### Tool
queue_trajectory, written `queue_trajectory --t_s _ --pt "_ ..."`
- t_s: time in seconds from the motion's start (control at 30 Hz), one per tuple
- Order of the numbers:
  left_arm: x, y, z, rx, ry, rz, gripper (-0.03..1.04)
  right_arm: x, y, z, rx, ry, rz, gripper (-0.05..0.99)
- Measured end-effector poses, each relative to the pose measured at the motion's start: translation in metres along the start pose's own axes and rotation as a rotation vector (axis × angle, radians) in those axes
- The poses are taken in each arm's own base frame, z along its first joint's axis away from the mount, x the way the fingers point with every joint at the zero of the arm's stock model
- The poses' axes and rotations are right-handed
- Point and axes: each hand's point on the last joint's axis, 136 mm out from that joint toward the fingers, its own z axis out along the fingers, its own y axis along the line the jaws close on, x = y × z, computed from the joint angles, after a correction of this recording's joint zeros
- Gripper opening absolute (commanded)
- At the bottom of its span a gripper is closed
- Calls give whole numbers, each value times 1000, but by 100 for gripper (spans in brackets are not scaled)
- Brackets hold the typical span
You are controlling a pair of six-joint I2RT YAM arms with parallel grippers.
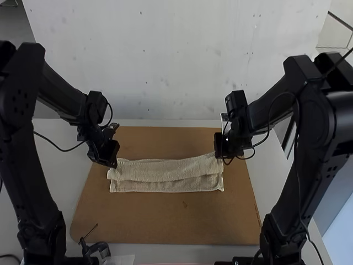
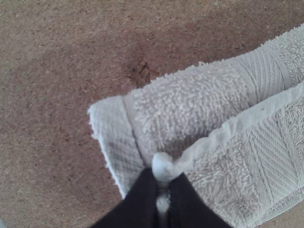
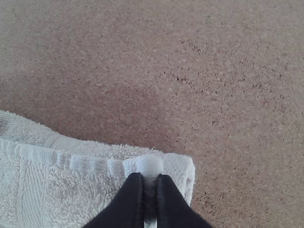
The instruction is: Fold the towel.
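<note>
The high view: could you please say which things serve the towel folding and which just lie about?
Job: towel; left pincer, shut on it; right pincer, shut on it.
Lying about: brown board under the towel; small black item, too unclear to name.

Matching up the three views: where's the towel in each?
High view: the towel lies near mid-picture, on the brown board.
Left wrist view: an upper-layer corner, in the left tool.
Right wrist view: another upper-layer corner, in the right tool.
Shared landmark: the brown board.
</note>
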Motion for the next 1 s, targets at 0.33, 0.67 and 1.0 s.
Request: queue_trajectory --t_s 0.33,0.67,1.0 --pt "-2 0 0 -2 -8 2 1 11 -2 3 6 35 7 2" --pt "-36 -4 -66 -45 -207 35 1 -8 6 -56 -5 -67 -2 2" --pt "-32 -8 -98 -61 -272 40 2 -7 8 -79 -5 -64 0 2"
